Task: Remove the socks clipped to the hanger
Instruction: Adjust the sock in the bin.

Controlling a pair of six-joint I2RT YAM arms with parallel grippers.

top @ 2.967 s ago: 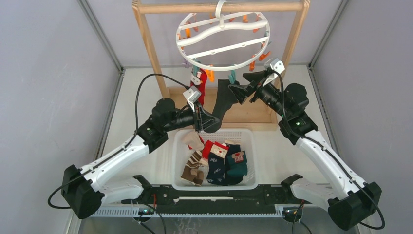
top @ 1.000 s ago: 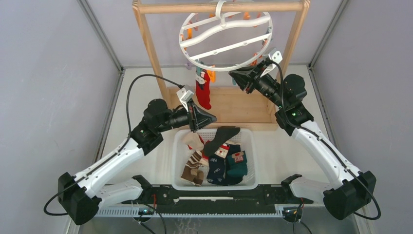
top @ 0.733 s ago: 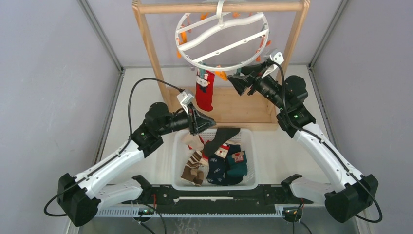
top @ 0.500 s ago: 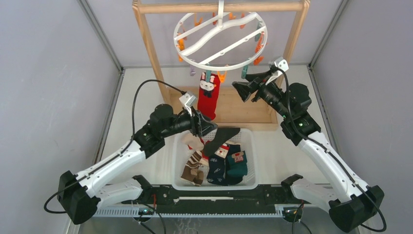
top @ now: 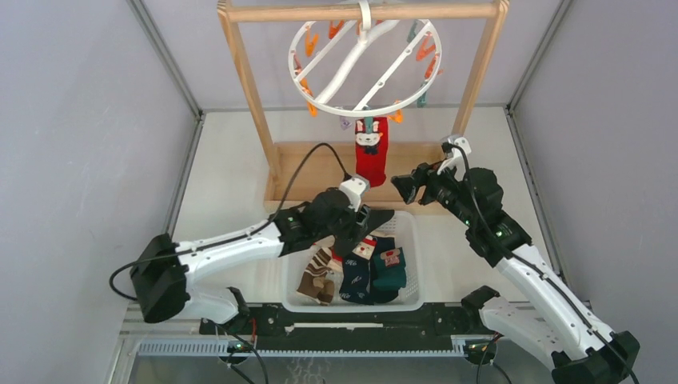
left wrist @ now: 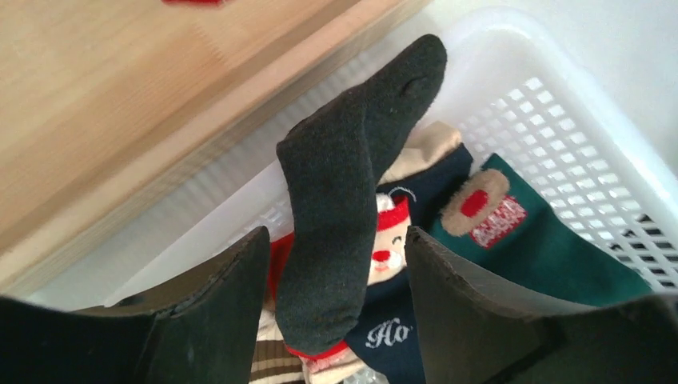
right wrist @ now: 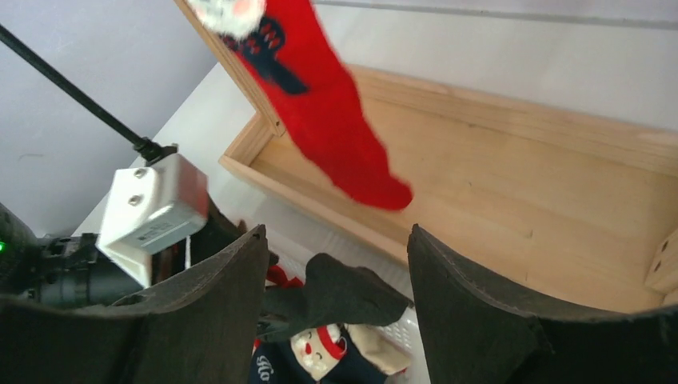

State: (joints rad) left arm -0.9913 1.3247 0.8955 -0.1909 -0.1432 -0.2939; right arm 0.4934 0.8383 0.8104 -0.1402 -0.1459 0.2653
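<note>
Hanger (top: pixel 348 64) holds one red sock (top: pixel 371 156), clipped at its near edge. Left gripper (left wrist: pixel 336 236) stands open over the black sock (left wrist: pixel 344 176), which lies on other socks (top: pixel 368 268) in the basket (left wrist: pixel 560 88). Right gripper (right wrist: pixel 336 232), open and empty, is right of the red sock.

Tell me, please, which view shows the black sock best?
Left wrist view: the black sock lies nearly whole and close, mid-frame. Top external shows only a small end of it; right wrist shows part of it, low in frame.
</note>
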